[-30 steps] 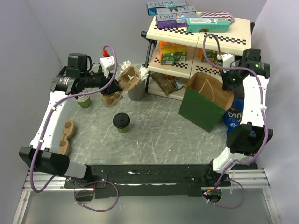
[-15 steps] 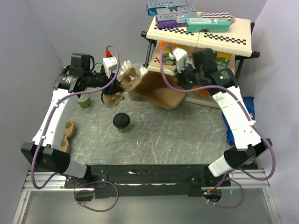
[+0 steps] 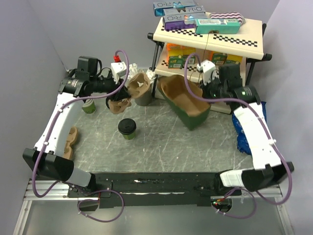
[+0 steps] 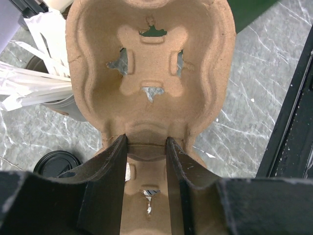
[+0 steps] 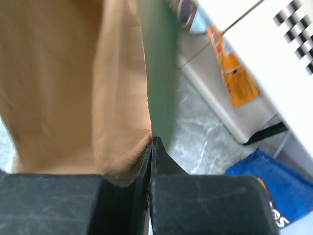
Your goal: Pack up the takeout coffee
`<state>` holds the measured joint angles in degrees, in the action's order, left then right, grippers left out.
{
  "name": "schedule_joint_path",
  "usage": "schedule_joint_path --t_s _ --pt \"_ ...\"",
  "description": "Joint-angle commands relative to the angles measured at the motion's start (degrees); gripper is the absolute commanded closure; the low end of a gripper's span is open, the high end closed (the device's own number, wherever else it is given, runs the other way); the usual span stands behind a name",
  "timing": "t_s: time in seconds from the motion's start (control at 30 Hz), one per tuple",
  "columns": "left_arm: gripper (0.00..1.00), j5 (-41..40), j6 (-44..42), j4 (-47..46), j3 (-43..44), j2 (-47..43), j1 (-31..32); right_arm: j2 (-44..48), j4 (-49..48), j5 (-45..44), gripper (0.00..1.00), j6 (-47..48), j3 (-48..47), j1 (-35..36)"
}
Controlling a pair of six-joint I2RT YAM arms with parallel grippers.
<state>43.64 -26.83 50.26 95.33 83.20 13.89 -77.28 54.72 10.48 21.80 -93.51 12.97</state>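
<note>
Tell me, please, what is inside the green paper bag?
Only brown paper lining shows inside the green paper bag; no item is seen there. Its folded walls cover part of the bottom. The takeout coffee stands outside, on the table.

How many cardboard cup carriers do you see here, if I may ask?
2. One cup carrier is held by the left gripper, raised at the far left; the other cup carrier lies on the table near its left edge. Others may be hidden.
</note>
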Motion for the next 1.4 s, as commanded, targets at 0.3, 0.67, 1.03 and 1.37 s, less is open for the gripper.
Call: schedule_joint_path --t_s 0.3,0.67,1.03,1.37 --pt "0.99 -0.65 -4.81 0.63 1.79 -4.71 8.86 11.27 -6.39 2.70 1.00 10.19 9.14 0.21" --pt "0.99 -1.89 -8.06 -3.06 1.53 -8.48 12.74 11.36 -2.08 1.38 1.00 17.39 8.17 0.48" --pt "0.99 -13.76 -5.51 -21.16 -12.53 -19.64 18.63 21.99 -12.44 10.25 1.00 16.36 24.17 1.00" --pt "0.99 -12.26 -11.49 -35.65 -22.11 -23.26 27.14 24.10 -9.72 16.06 1.00 13.18 26.02 0.92"
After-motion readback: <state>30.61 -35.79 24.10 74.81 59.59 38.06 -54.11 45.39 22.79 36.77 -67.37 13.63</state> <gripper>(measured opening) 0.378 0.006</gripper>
